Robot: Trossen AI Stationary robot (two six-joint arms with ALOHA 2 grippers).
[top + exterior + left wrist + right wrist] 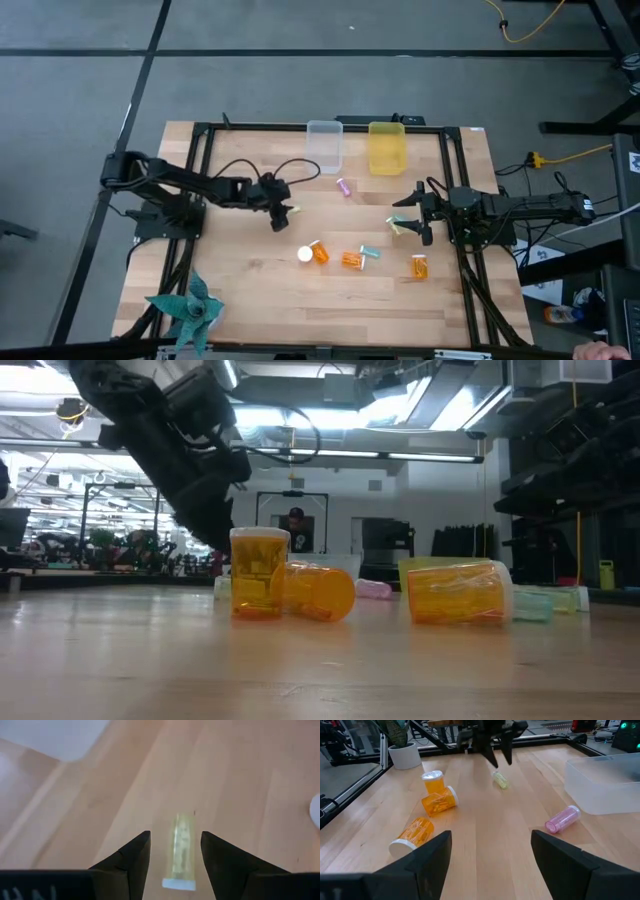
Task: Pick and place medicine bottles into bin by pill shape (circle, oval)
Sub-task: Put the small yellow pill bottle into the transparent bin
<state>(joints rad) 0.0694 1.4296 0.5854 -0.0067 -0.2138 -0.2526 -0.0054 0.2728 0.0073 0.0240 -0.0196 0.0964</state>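
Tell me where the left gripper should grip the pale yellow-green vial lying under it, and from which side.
Grip the pale yellow-green vial across the middle of its body, coming straight down from above. It lies flat on the table, and the open left gripper already has a finger on each long side, so closing should pinch its narrow width.

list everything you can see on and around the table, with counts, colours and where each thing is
amber translucent bottles with white caps: 4, in the middle and right of the table's near half; one upright, the others on their sides
small pink vial: 1, lying in front of the clear bin
pale yellow-green vials: 2, one lying on the wood between the left gripper's fingers, one by the right gripper
small teal vial: 1, by the amber bottles
clear plastic bin: 1, far edge
yellow plastic bin: 1, far edge, right of the clear one
green potted plant: 1, near left corner
left gripper: open, over a yellow-green vial
right gripper: open, right of centre
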